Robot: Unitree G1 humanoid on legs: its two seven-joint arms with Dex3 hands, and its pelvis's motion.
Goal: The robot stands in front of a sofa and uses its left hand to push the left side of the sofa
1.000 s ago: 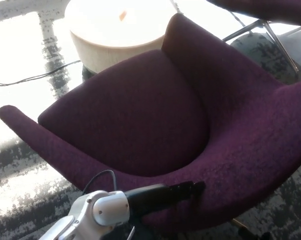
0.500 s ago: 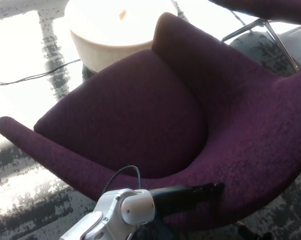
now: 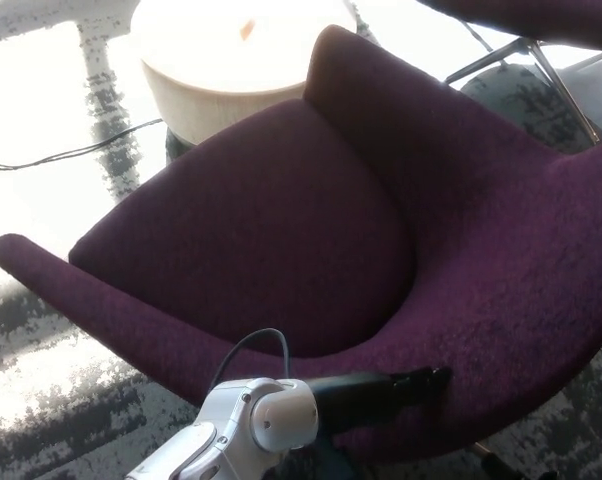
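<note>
A dark purple sofa chair fills most of the head view, its seat tilted and its left armrest reaching toward the picture's left. My left arm, with a white wrist casing, comes in from the bottom. My black left hand lies stretched out against the sofa's near outer rim, touching the fabric and holding nothing. My right hand does not show.
A round pale table stands just behind the sofa. A black cable runs over the bright floor at the left. Another purple chair on metal legs is at the top right. Grey patterned carpet lies below the armrest.
My left hand has slid to the right along the sofa's near rim. The sofa has turned a little, its backrest top moving left. Since half a second ago almost nothing moved.
</note>
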